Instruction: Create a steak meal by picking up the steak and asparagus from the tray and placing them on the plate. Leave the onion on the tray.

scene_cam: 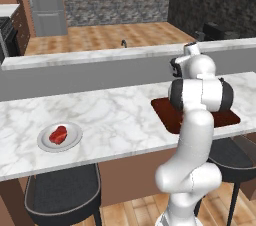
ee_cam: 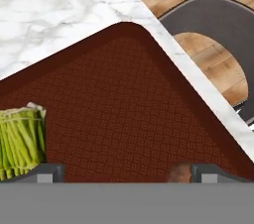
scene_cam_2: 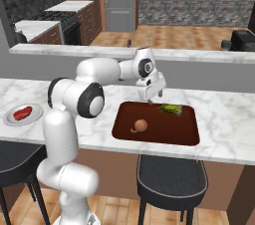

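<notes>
Close below the hand camera, dark woven floor of the tray (ee_cam: 129,114). Gripper (scene_cam_2: 155,93) spread wide, holding nothing, hovering above the tray's far edge. Asparagus (scene_cam_2: 170,109) just beside and below the fingertips, toward the tray's far right corner, stalks running roughly crosswise. Onion (scene_cam_2: 141,125) nearer the front. Steak (scene_cam_2: 22,113) on the plate (scene_cam_2: 11,120), well apart to the left.

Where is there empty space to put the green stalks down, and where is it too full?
The plate has bare room beside the steak, on its right half. The marble counter between plate and tray is a wide free patch. The tray's front right part is bare too. It is crowded at the tray's back edge, where the open pincer hangs by the asparagus, with the onion nearby.
</notes>
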Robot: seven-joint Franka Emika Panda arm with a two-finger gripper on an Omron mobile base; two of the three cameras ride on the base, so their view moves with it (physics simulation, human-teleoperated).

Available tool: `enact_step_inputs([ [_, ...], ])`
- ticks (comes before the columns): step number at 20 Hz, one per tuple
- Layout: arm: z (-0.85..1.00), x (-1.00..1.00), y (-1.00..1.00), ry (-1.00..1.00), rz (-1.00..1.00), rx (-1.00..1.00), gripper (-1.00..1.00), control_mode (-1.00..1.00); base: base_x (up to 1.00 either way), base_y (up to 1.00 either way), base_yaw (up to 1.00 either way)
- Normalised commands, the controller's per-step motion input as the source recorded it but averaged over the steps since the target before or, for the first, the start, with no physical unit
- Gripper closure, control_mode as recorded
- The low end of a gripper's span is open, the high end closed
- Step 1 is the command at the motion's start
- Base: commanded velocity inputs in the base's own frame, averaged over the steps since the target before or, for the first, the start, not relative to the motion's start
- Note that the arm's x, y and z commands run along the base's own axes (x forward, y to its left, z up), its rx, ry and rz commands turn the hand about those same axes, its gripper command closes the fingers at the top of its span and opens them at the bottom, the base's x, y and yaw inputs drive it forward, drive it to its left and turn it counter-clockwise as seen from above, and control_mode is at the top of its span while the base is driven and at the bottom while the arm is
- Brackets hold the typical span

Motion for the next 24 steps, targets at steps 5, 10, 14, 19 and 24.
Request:
enact_step_inputs([
  [5, -0.37, 0.22, -0.2, 0.0, 0.0, 0.03, -1.0, -1.0, 0.0, 0.0, 0.0],
  [10, -0.37, 0.17, -0.27, -0.07, 0.0, 0.06, -1.0, -1.0, 0.0, 0.0, 0.0],
  [14, -0.33, 0.23, -0.17, -0.05, 0.01, 0.04, -1.0, -1.0, 0.0, 0.0, 0.0],
  [19, -0.24, 0.32, 0.0, -0.03, 0.05, 0.0, -1.0, -1.0, 0.0, 0.0, 0.0],
  [24, -0.22, 0.36, 0.0, -0.03, 0.04, 0.0, -1.0, -1.0, 0.0, 0.0, 0.0],
])
